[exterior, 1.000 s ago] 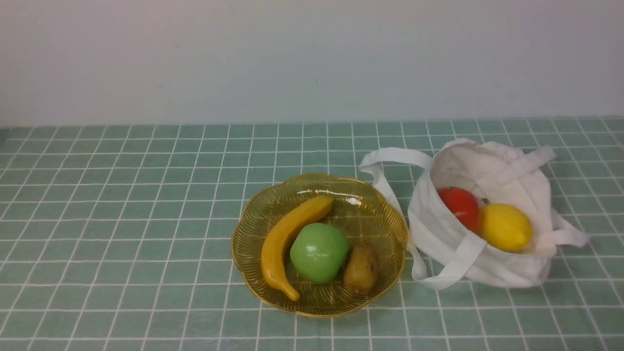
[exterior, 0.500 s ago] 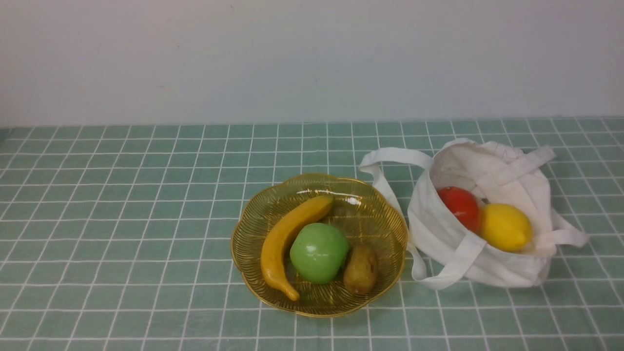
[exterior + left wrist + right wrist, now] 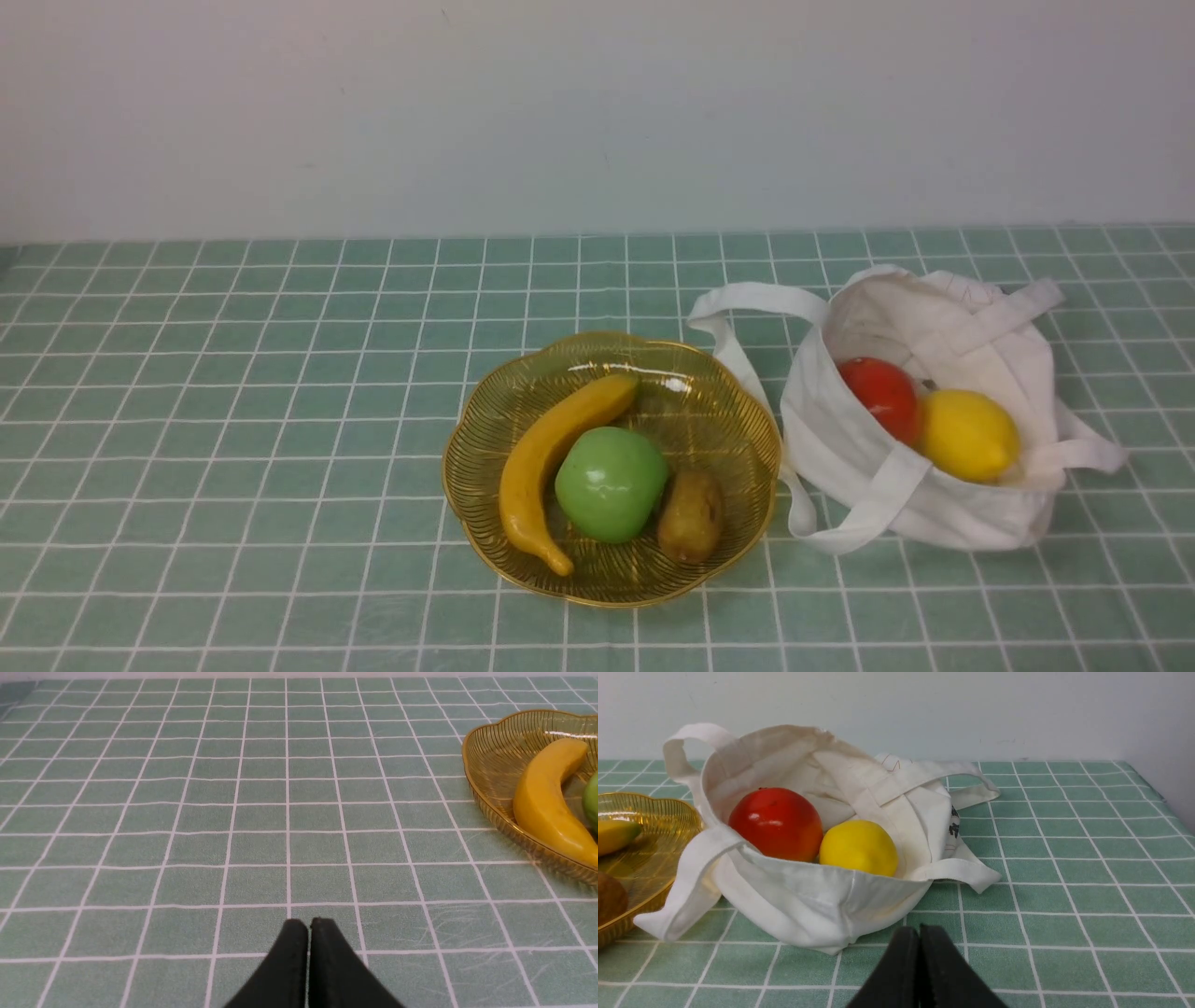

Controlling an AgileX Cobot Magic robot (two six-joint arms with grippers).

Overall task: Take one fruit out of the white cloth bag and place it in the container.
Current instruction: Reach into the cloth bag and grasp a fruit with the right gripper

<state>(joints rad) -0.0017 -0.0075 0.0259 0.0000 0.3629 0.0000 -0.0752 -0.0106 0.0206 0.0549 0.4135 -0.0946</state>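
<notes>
The white cloth bag point(image 3: 934, 448) point(image 3: 808, 891) lies open on the table, right of centre. Inside it the glossy red-orange fruit point(image 3: 878, 397) point(image 3: 776, 823) rests against a yellow lemon point(image 3: 966, 434) point(image 3: 858, 848). Just left of the bag stands the amber ribbed container point(image 3: 728, 392) point(image 3: 490, 760) point(image 3: 658, 821). Neither arm shows in the front view. My left gripper point(image 3: 308, 924) is shut and empty over bare cloth, well left of the container. My right gripper point(image 3: 919, 931) is shut and empty, just short of the bag's near side.
The container holds a banana point(image 3: 551, 448), a green apple point(image 3: 611, 483) and a brown kiwi point(image 3: 691, 515). A green checked tablecloth point(image 3: 233, 420) covers the table up to the pale back wall. The bag's long straps point(image 3: 747, 303) trail toward the container.
</notes>
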